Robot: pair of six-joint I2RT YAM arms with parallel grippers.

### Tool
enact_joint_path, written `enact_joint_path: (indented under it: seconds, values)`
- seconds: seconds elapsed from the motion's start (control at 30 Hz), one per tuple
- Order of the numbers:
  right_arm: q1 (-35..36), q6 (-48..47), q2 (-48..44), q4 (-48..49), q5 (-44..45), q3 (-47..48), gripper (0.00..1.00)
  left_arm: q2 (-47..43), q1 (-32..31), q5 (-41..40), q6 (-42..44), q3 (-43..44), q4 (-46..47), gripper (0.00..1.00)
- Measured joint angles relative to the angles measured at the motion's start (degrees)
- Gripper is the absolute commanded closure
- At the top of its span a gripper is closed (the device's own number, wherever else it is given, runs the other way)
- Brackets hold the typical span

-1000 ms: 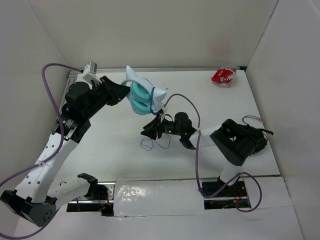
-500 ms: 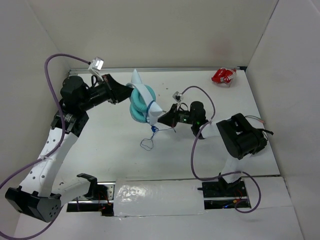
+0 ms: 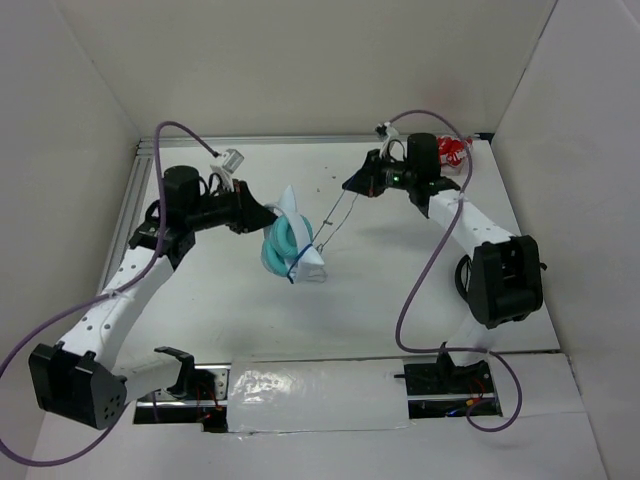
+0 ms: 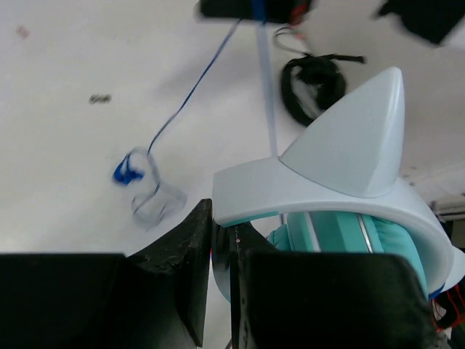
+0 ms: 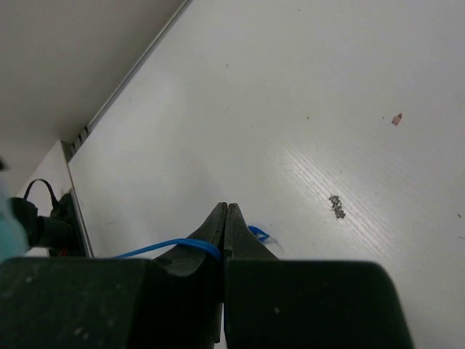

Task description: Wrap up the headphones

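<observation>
The headphones (image 3: 291, 244), with teal ear cups and a white eared headband, hang above the table's middle. My left gripper (image 3: 268, 214) is shut on the headband (image 4: 320, 178). The thin dark-blue cord (image 3: 325, 225) runs taut from the headphones up and right to my right gripper (image 3: 350, 184), which is raised at the back and shut on it. In the right wrist view the cord (image 5: 171, 247) enters the closed jaws from the left. In the left wrist view the cord (image 4: 192, 91) stretches away to the right gripper at the top edge.
A small red and white object (image 3: 450, 152) lies at the back right corner, behind my right arm. White walls enclose the table on three sides. Purple cables loop off both arms.
My right gripper rose and swung from the table's middle to the back, pulling the cord taut. My left gripper carried the headphones forward and to the right, tilting them.
</observation>
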Motion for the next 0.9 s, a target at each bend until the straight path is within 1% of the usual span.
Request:
enact_joint_path:
  seconds: [0.1,0.27,0.4,0.53,0.73,0.9]
  values:
    - [-0.15,-2.19,-1.20,-8.98,1.20,6.60,1.00,2.36,-0.50,-5.86,0.81,-2.82,-1.92,1.00]
    - [2.62,-4.90,-3.74,-20.52,5.27,11.72,1.00,5.60,-2.36,-15.10,1.46,-4.28,-4.94,1.00]
    - [6.45,-5.79,-4.61,-25.86,8.11,14.73,1.00,8.00,-5.38,-21.35,0.85,-4.04,-7.10,1.00]
    - [10.43,-5.90,-5.75,-29.33,10.27,15.21,1.00,12.83,-7.30,-28.85,-2.71,-1.92,-11.26,1.00]
    - [16.70,-5.88,-8.46,-30.99,12.66,14.25,1.00,21.44,-7.30,-39.21,-11.08,4.59,-18.36,1.00]
    - [20.81,-5.31,-9.75,-31.19,12.39,11.41,0.99,23.43,-7.30,-44.04,-17.73,8.26,-21.51,1.00]
